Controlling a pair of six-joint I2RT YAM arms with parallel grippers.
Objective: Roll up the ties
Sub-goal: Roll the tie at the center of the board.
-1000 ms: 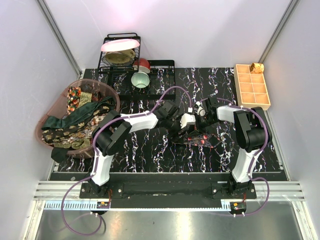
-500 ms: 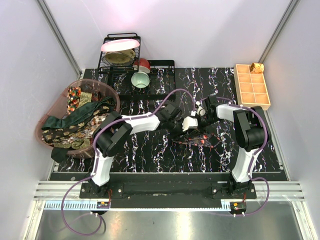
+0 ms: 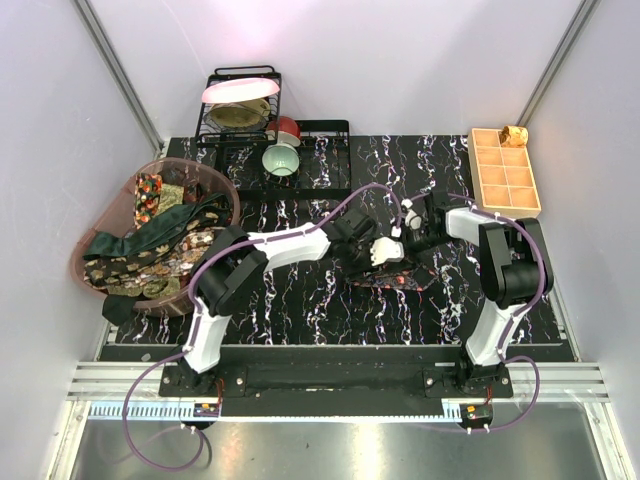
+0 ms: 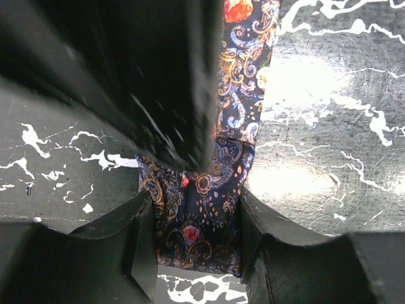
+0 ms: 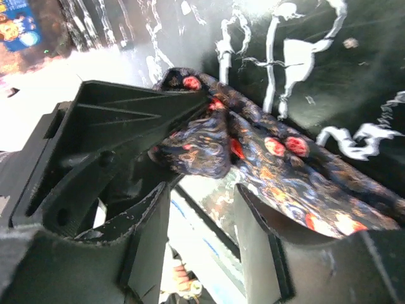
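Left fingers point(image 4: 136, 253) pinch dotted tie point(image 4: 196, 221); basket point(image 3: 185, 166) holds other ties point(image 3: 150, 238).

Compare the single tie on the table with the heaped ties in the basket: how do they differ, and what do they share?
The single tie lies on the table, inside the left gripper; the heaped ties fill the basket, untouched. The single tie is navy with red spots; the heaped ties are mostly green and gold. Both are patterned fabric.
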